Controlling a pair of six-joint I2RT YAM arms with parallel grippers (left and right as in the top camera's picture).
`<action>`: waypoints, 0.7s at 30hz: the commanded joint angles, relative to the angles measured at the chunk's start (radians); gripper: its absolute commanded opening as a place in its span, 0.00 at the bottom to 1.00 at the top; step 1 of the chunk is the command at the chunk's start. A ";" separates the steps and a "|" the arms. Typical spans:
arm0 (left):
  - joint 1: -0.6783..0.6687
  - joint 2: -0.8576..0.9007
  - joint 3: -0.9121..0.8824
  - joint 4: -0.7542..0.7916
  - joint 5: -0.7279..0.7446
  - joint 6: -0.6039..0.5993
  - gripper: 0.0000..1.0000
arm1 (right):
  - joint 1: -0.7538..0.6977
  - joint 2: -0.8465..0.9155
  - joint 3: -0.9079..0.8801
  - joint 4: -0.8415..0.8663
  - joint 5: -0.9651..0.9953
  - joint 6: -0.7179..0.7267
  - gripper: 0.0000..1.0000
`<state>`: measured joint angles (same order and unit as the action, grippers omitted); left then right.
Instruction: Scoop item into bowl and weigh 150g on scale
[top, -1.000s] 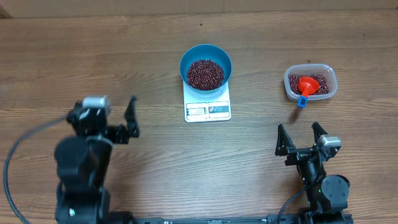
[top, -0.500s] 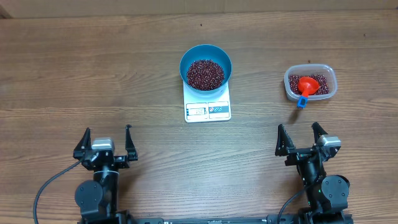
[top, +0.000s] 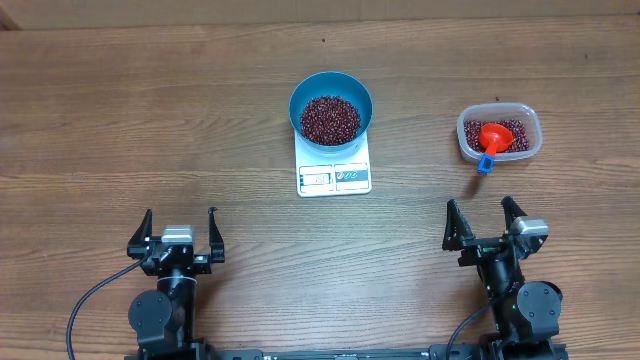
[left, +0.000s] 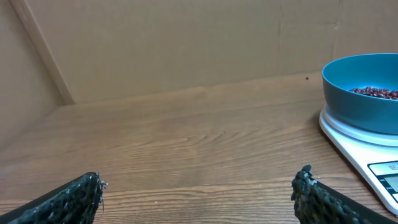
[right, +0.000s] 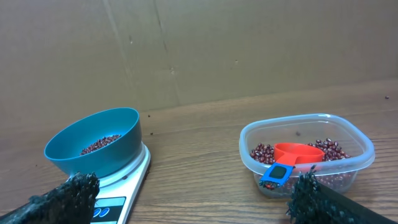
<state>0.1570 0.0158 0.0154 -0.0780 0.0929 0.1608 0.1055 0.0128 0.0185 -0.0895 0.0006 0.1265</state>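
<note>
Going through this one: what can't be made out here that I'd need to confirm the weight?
Scale reading, overhead: digits too small to read.
Same display, left wrist: cut off at the right edge.
Same display, right wrist: partly behind a finger of the right gripper, cut by the bottom edge.
Beans in the bowl: heap's depth hidden by the bowl's walls and the top layer, every view.
</note>
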 joint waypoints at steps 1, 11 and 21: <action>-0.007 -0.012 -0.008 0.004 0.008 0.016 1.00 | 0.004 -0.010 -0.011 0.006 0.006 -0.004 1.00; -0.128 -0.005 -0.010 0.007 -0.004 0.016 0.99 | 0.004 -0.010 -0.011 0.006 0.006 -0.004 1.00; -0.128 -0.005 -0.010 0.007 -0.005 0.016 1.00 | 0.004 -0.010 -0.011 0.006 0.006 -0.004 1.00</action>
<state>0.0330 0.0158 0.0135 -0.0746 0.0898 0.1612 0.1055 0.0128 0.0185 -0.0898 0.0006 0.1265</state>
